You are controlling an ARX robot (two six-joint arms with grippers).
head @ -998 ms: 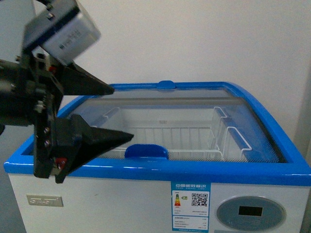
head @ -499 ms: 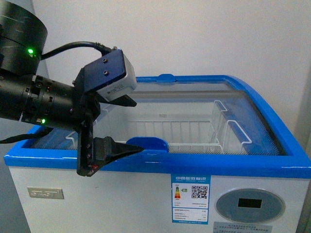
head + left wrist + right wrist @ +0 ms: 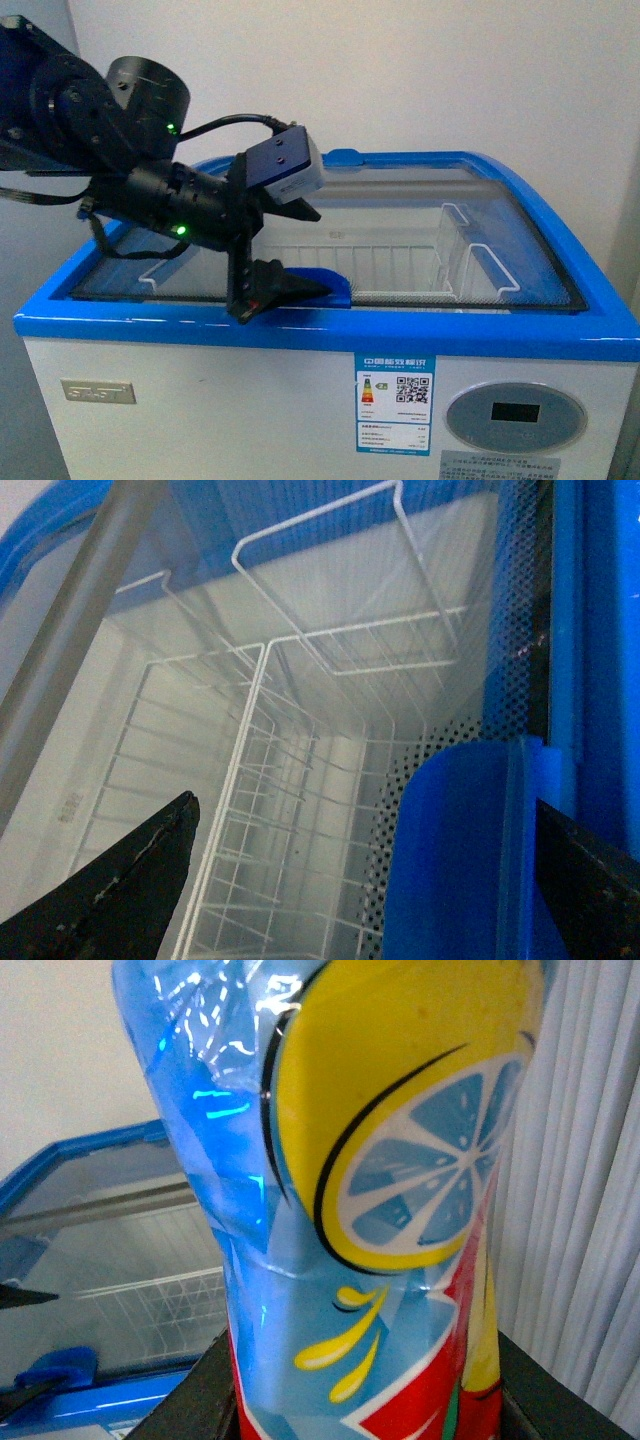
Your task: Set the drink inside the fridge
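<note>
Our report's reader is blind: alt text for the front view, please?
The open left end effector is poised at the blue handle on the glass lid of a white, blue-rimmed chest fridge. Wire baskets show through the glass.

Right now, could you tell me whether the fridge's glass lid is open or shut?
Shut. The glass lid spans the whole top, and its blue handle sits at the front rim, with the open left gripper poised at it.
</note>
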